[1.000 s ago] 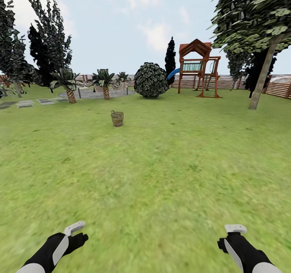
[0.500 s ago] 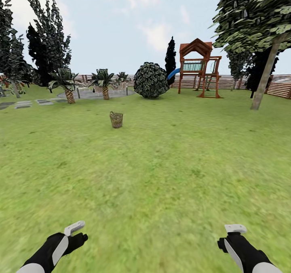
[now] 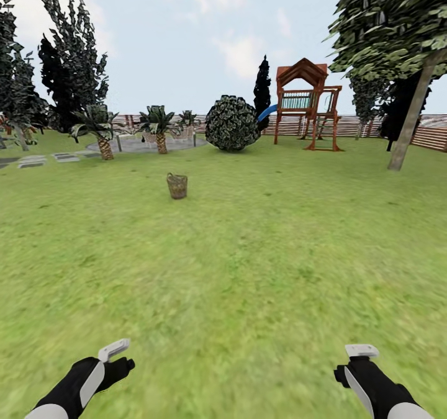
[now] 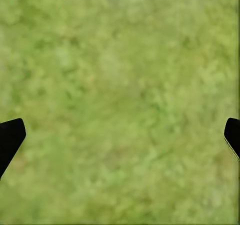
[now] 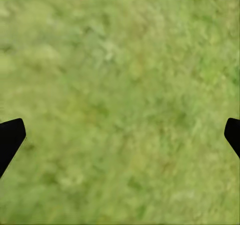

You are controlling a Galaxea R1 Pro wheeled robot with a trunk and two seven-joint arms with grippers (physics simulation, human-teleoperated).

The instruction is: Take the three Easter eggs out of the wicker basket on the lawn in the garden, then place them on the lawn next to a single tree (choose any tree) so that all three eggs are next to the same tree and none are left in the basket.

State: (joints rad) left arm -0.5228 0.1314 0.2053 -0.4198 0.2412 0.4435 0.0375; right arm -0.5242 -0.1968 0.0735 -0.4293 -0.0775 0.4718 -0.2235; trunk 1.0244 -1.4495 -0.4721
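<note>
The mottled green lawn [image 3: 261, 264] carries the upright wicker basket [image 3: 177, 185] far ahead.

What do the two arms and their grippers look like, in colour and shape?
In the head view both arms are black with white panels: a white strip runs along each forearm and a pale grey-white section sits nearer the picture's edge. The left gripper and the right gripper each end in a flat white, rounded piece. In the wrist views the fingertips are plain black and wedge-shaped. No cables or markings are visible.

We see the wicker basket [image 3: 177, 185] standing on the lawn [image 3: 248, 251], ahead and left of centre; the playset [image 3: 306, 104] stands behind, the tree [image 3: 406, 121] far right.
</note>
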